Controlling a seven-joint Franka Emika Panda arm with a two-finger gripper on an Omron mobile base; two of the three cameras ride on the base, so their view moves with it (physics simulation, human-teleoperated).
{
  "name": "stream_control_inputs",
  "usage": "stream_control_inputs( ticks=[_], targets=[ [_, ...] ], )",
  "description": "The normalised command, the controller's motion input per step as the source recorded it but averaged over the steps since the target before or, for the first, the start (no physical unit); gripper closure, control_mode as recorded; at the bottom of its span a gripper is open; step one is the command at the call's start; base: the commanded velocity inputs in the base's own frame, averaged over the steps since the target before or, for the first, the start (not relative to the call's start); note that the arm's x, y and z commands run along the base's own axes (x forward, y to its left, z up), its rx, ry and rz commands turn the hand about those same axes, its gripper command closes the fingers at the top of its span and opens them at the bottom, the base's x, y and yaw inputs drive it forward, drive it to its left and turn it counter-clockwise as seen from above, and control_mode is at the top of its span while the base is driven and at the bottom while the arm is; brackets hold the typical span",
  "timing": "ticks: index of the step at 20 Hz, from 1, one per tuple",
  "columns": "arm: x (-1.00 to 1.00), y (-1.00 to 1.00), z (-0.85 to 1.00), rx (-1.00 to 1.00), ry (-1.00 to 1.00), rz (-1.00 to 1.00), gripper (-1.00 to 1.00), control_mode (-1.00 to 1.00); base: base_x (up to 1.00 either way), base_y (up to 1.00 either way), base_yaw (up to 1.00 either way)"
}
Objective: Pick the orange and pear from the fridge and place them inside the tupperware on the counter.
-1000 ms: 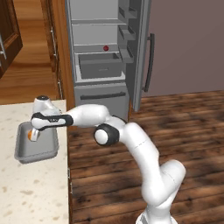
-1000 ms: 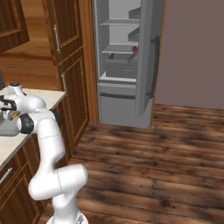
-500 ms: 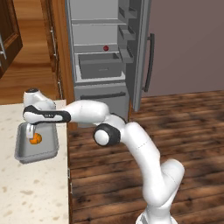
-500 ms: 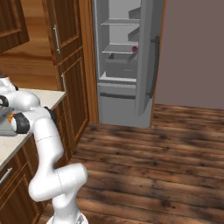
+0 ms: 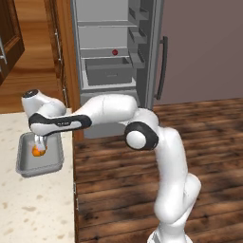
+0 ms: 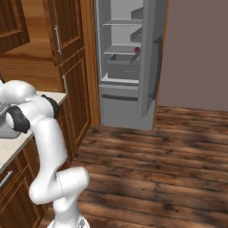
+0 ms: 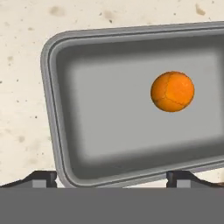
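the pincer (image 7: 112, 177) is being held spread and empty just above the tupperware (image 7: 51, 109) on the counter (image 7: 22, 52), its two tips showing wide apart. just beyond the tips, the orange (image 7: 172, 91) is lying free on the tray floor; being round, firm and light, it is judged likely to roll. far off from the pincer, the pear (image 5: 115, 52) is sitting on a shelf of the open fridge (image 5: 107, 76); it is probably best pinched across its widest middle, gently, as smooth skin may slip.
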Motion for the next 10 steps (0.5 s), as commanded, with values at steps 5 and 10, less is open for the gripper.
stream_control_inputs(
  ticks=[5,10],
  targets=[
    [-0.87,-1.00,0.39,0.00,-0.24,0.00,-1.00,-1.00,0.00,0.00,0.00],
    [-0.52,-1.00,0.94,0.11,-0.18,-0.03,-1.00,-1.00,0.00,0.00,0.00]
  ],
)
